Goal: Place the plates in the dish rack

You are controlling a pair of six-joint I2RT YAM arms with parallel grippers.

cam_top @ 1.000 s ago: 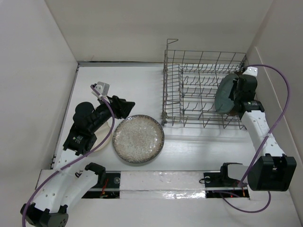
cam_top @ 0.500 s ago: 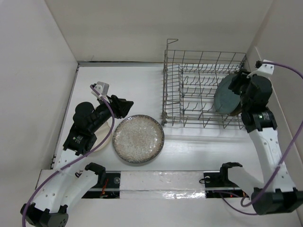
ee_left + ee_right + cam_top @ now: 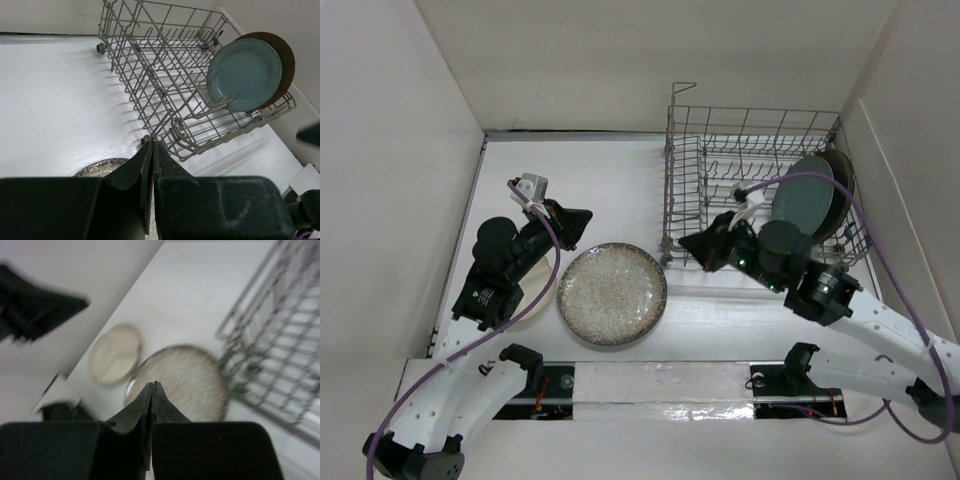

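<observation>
Grey wire forms the dish rack [image 3: 750, 170], which is set on the white tabletop [image 3: 610, 180] ahead of the left fingers [image 3: 582, 216] and well apart from them. Its near-left corner is seen just beside the right fingers [image 3: 688, 243]; whether they touch cannot be told. Both pairs of fingers are pressed together tip to tip, and nothing is held in either. Two plates are stood on edge at the rack's far right end, behind the right fingers and far from the left ones. A grey-blue plate [image 3: 802, 195] is faced towards the left fingers, and a brown plate [image 3: 845, 172] is leaned close behind it, so that only its rim is shown. A large speckled plate [image 3: 612, 293] is laid flat on the tabletop between the two pairs of fingers, slightly nearer the arm bases. Its rim is seen just under the left fingertips in the left wrist view. A cream plate [image 3: 547, 287] is laid flat beside it, on the side away from the right fingers, and is partly covered by the left arm [image 3: 505, 265].
</observation>
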